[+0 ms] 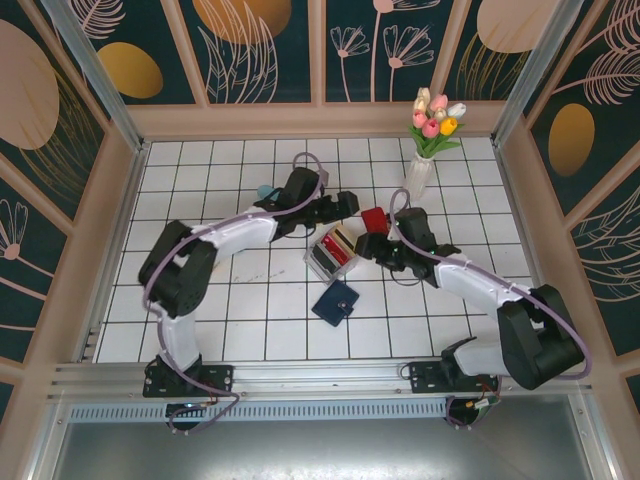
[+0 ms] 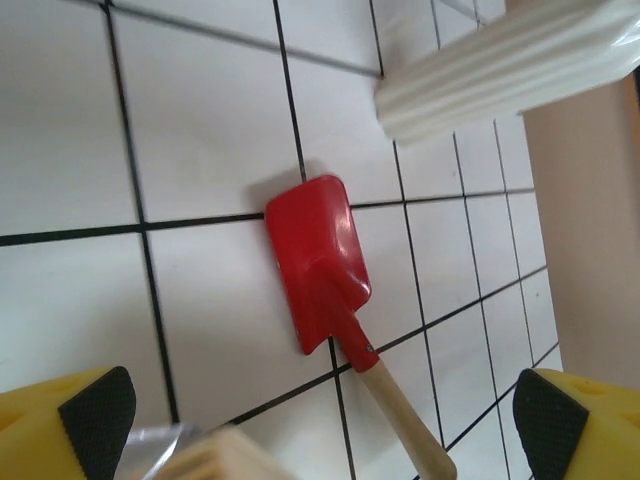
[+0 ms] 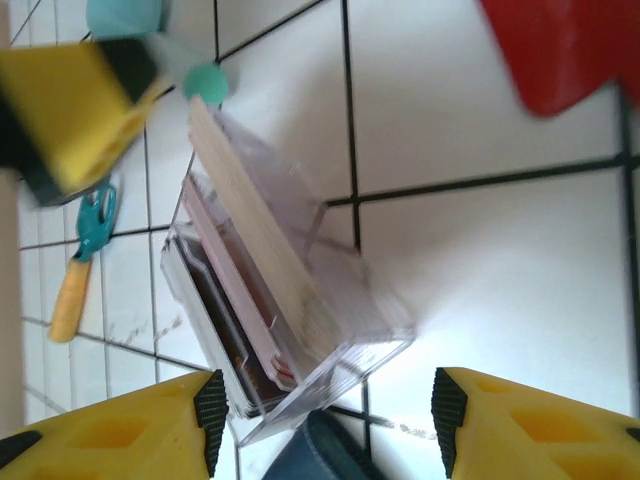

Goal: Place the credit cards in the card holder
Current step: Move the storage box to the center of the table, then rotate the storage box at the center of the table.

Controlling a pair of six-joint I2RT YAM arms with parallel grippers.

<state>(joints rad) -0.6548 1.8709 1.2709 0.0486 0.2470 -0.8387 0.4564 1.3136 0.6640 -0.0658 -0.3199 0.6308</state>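
Top view: holder (image 1: 337,301) was seen flat on tabletop (image 1: 220,310), just beside rack (image 1: 318,262) with cards (image 1: 340,248) inside. Wrist views: left pincer (image 2: 322,412) was recorded wide open, empty, over shovel (image 2: 318,262); right pincer (image 3: 330,420) open, empty, over rack.

Bright, even light from above, with soft shadows. A sheen streaks the red toy shovel (image 2: 318,262); the clear rack (image 3: 330,340) looks motion-blurred.
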